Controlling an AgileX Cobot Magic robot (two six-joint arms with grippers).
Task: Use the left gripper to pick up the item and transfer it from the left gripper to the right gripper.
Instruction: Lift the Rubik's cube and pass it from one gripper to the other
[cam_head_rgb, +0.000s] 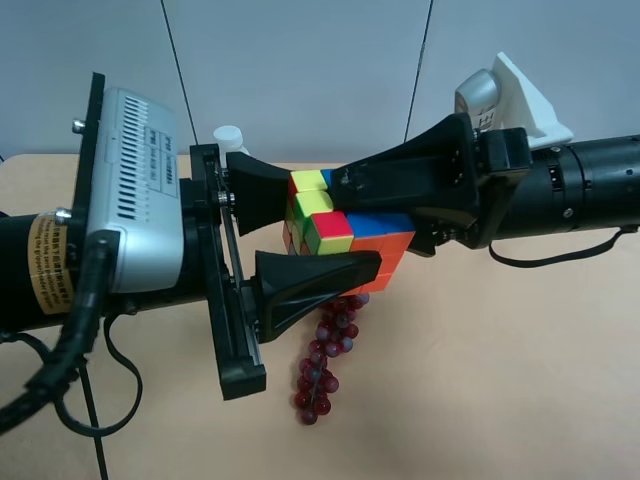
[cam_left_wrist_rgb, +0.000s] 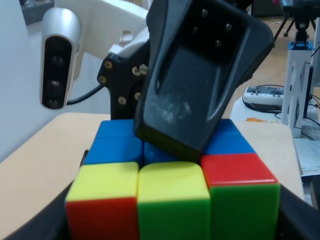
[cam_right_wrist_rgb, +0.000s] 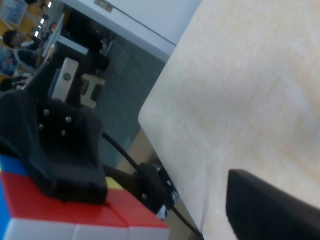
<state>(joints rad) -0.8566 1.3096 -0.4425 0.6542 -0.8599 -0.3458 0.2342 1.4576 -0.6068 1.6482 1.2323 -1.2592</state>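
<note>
Above the grapes (cam_head_rgb: 322, 370), left end effector (cam_head_rgb: 326, 228) clenches the cube (cam_head_rgb: 372, 228); right end effector (cam_right_wrist_rgb: 155, 182), released, touches it.

grape bunch (cam_head_rgb: 320, 370) beneath the cube (cam_head_rgb: 330, 235), open tabletop (cam_head_rgb: 500, 380) alongside

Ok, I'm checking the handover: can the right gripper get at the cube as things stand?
Probably yes. The right gripper is open and straddles the cube, one finger over its blue face. The left gripper grips it from two other sides, so nothing seems to block the closing.
</note>
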